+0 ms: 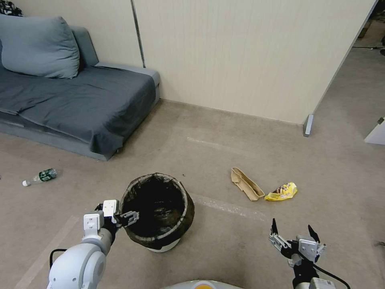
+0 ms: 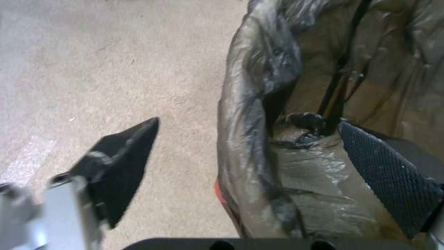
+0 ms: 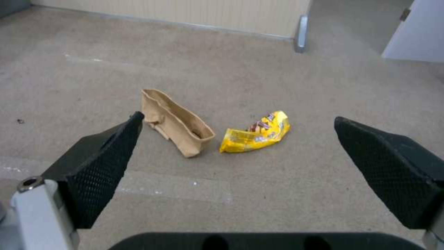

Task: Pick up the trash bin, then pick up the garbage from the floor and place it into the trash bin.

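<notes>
Beige carpet floor (image 1: 248, 132) runs from a grey sofa (image 1: 80, 96) to a cream panel wall. Standing on it in front of the robot, the trash bin (image 1: 158, 208) is not yet lifted. The left gripper (image 2: 240, 152) has its fingers spread wide astride the bag-lined rim, one outside and one inside, gripping nothing yet. The right gripper (image 3: 236, 166) hangs low with fingers wide apart and empty, facing the tan paper carton (image 1: 246, 184) and yellow wrapper (image 1: 282, 192). A clear bottle (image 1: 40, 177) lies near the sofa. By my judgement, every pickup remains ahead.
</notes>
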You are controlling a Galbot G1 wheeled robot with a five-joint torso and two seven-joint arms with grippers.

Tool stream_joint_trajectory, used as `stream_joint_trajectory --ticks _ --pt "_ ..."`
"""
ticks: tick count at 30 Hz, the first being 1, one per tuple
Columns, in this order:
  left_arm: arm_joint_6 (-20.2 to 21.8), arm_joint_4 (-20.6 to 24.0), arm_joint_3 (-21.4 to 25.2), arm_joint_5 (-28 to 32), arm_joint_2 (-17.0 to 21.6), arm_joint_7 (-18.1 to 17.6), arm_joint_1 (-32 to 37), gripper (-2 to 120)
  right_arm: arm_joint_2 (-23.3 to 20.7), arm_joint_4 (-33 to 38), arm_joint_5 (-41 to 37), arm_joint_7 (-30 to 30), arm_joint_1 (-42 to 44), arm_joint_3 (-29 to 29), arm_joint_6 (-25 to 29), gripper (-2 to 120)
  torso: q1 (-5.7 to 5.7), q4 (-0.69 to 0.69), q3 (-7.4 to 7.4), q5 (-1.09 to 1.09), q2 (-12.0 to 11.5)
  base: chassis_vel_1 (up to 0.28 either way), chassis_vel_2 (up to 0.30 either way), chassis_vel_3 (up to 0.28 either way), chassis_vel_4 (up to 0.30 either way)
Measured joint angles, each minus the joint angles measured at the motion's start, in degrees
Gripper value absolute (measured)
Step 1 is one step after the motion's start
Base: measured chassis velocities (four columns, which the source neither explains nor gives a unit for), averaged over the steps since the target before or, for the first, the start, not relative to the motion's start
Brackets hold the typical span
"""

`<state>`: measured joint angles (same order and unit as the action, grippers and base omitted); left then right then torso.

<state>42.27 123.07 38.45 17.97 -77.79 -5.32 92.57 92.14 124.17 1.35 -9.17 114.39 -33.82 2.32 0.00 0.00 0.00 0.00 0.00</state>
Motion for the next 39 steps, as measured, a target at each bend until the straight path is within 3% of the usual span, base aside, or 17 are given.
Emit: stream_joint_trajectory --ticks 12,15,17,18,24,36,39 --pt "-0.08 -3.71 0.07 0.03 0.11 -0.11 -1.11 49 0.00 -0.63 0.03 -0.06 -0.13 0.21 -0.02 100 0.00 0.00 0.00 0.00 0.00 0.000 0.000 0.000 0.000" --pt "-0.12 -4.19 0.10 0.30 0.06 -0.14 -1.29 33 0.00 -0.64 0.05 -0.06 -0.40 0.31 -0.16 100 0.00 0.00 0.00 0.01 0.00 0.000 0.000 0.000 0.000" --pt "-0.12 -4.25 0.10 0.38 0.06 -0.15 -1.36 31 0.00 -0.63 0.07 -0.06 -0.48 0.33 -0.18 100 0.00 0.00 0.00 0.01 0.00 0.000 0.000 0.000 0.000" --pt "-0.13 -4.34 0.10 0.49 0.08 -0.16 -1.44 22 0.00 -0.63 0.11 -0.06 -0.53 0.37 -0.20 100 0.00 0.00 0.00 0.01 0.00 0.000 0.000 0.000 0.000" --pt "-0.15 -4.65 0.09 0.80 0.17 -0.12 -1.61 7 0.00 -0.64 0.19 -0.06 -0.49 0.42 -0.19 100 0.00 -0.01 0.00 0.00 0.00 0.000 0.000 0.000 0.000" --pt "-0.15 -3.54 0.04 0.77 -0.04 -1.68 -1.28 6 0.00 -0.79 0.84 -0.11 -0.50 0.38 0.28 100 0.00 0.00 0.00 -0.01 0.00 0.000 0.000 0.000 0.000" --pt "-1.00 -0.30 0.63 0.80 -0.02 -0.26 -0.32 2 0.00 -0.33 1.47 -0.39 -0.58 0.13 0.77 100 0.00 0.00 0.00 0.00 0.00 0.000 0.000 0.000 0.000"
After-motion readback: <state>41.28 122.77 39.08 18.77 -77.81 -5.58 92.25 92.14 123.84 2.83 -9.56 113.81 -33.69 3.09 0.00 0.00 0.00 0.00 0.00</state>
